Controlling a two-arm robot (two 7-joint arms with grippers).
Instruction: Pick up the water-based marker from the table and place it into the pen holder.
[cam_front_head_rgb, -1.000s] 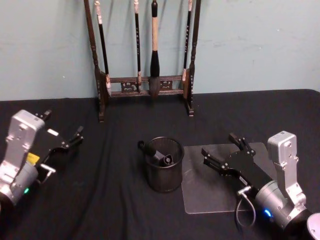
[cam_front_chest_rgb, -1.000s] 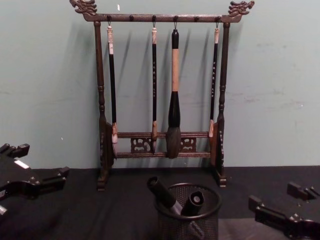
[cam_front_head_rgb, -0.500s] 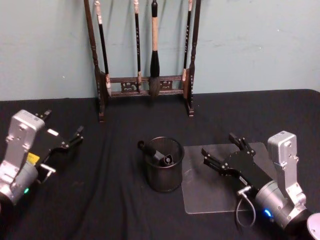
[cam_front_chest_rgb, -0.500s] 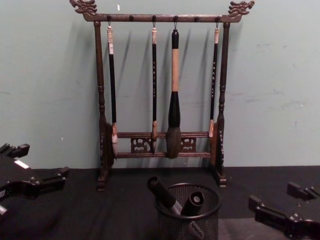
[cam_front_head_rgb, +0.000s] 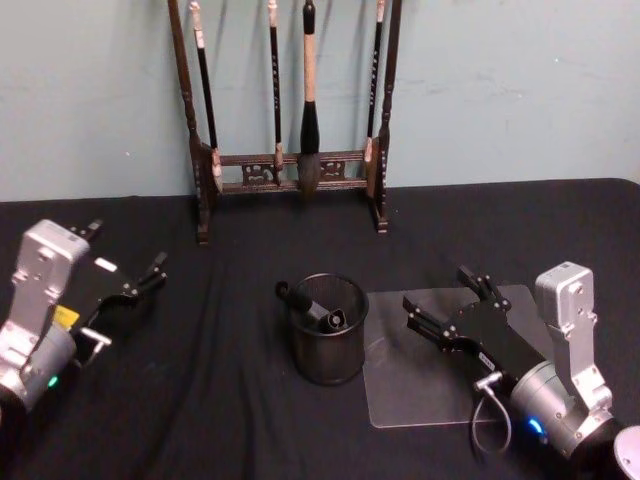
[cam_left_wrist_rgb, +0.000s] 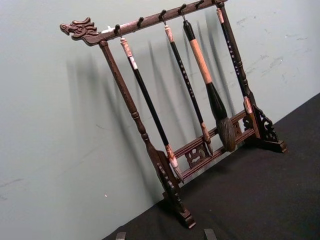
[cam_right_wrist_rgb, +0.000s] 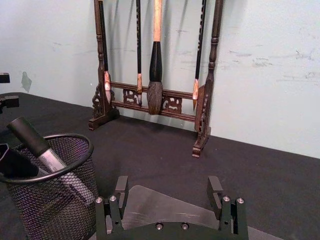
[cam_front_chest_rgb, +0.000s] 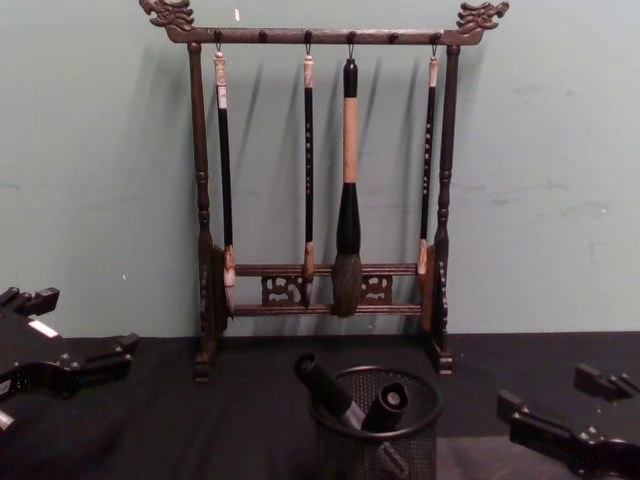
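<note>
Two markers are already sitting in the pen holder (cam_front_head_rgb: 328, 343), mid-table on the black cloth: one marker (cam_front_head_rgb: 302, 303) leaning over the rim toward the robot's left, the other marker (cam_front_head_rgb: 333, 319) lying lower inside. In the right wrist view, the leaning one (cam_right_wrist_rgb: 37, 145) is poking out above the mesh. No loose marker is lying on the table (cam_front_head_rgb: 230, 400) as far as I can tell, so the placing step is looking done and the step in hand is likely just clearing off.

The right claw (cam_front_head_rgb: 444, 301) is hovering spread over the clear mat (cam_front_head_rgb: 400, 390), just beside the holder, pinching nothing; its two fingers (cam_right_wrist_rgb: 216, 189) are standing well apart with the gap bare. The left claw (cam_front_head_rgb: 125, 262) is parked well off to the left, also spread and empty.

To do this well: the right arm should be pulling back and up, away from the holder, not sweeping toward it, since the mesh cup looks light and the leaning marker makes it tippy. Fingers should be kept spread so nothing snags the rim. The brush rack (cam_front_head_rgb: 290, 120) is standing at the back wall, well apart, so no risk there.
</note>
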